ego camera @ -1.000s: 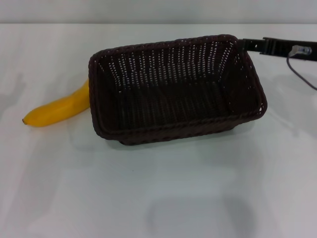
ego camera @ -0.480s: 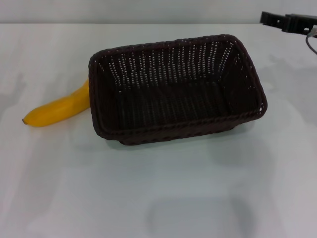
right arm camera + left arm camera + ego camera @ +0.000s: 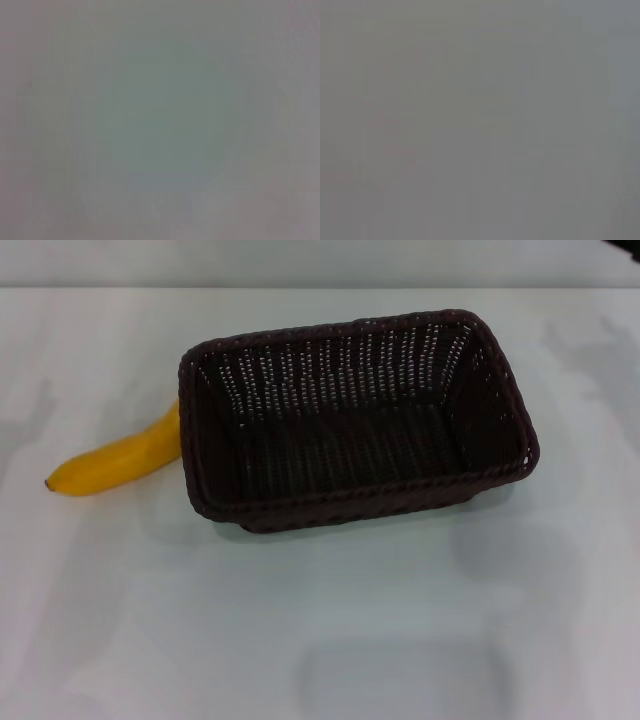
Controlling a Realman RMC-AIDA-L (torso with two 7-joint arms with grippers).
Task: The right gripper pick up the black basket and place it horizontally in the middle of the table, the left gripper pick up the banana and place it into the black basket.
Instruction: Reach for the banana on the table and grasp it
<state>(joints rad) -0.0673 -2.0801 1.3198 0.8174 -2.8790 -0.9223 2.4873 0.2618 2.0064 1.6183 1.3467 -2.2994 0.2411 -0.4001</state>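
Observation:
The black basket [image 3: 355, 420] stands upright and lengthwise across the middle of the white table [image 3: 320, 620], its open top facing up and nothing inside it. The yellow banana [image 3: 115, 460] lies on the table to the basket's left, its far end touching or tucked behind the basket's left wall. Only the tip of the right gripper shows in the head view, at the top right corner. Both wrist views show only a blank grey blur.
The table's far edge [image 3: 100, 287] runs along the top of the head view. Soft shadows lie on the table at the far right and near the front.
The right gripper has drawn away from the basket's far right corner, up and to the right, and has almost left the head view. The basket and banana have not moved.

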